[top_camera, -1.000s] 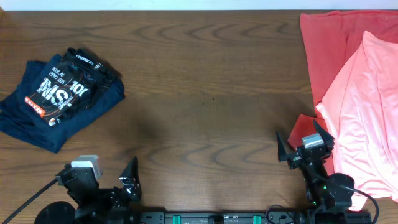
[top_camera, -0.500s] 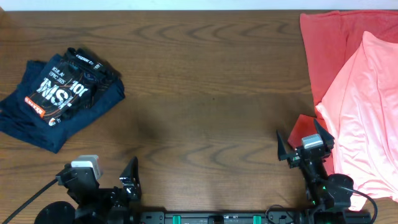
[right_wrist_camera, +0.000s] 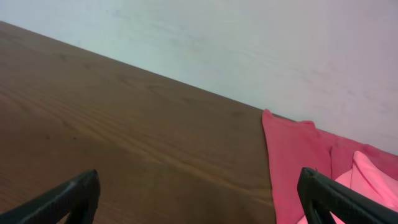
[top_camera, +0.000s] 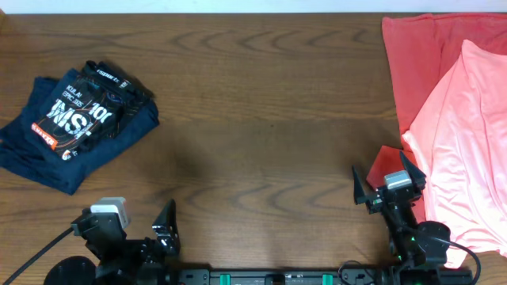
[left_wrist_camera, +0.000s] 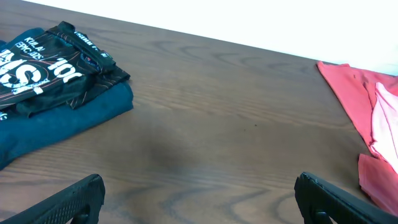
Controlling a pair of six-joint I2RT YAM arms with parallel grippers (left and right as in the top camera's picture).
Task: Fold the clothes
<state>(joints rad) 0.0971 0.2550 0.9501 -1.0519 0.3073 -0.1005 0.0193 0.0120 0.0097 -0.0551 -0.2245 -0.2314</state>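
Observation:
A folded black jersey (top_camera: pixel 83 109) with white and orange logos lies on a folded navy garment (top_camera: pixel 63 162) at the table's left; both show in the left wrist view, the jersey (left_wrist_camera: pixel 43 68) on the navy garment (left_wrist_camera: pixel 68 118). A red shirt (top_camera: pixel 416 67) and a coral-pink shirt (top_camera: pixel 471 142) lie spread at the right, overlapping; the red shirt shows in the right wrist view (right_wrist_camera: pixel 289 162). My left gripper (top_camera: pixel 131 222) is open and empty at the front left. My right gripper (top_camera: pixel 386 180) is open and empty at the front right, beside the pink shirt's edge.
The dark wooden table (top_camera: pixel 261 119) runs between the two piles. A white wall (right_wrist_camera: pixel 249 43) stands behind the far edge. The arm bases (top_camera: pixel 277 277) sit along the front edge.

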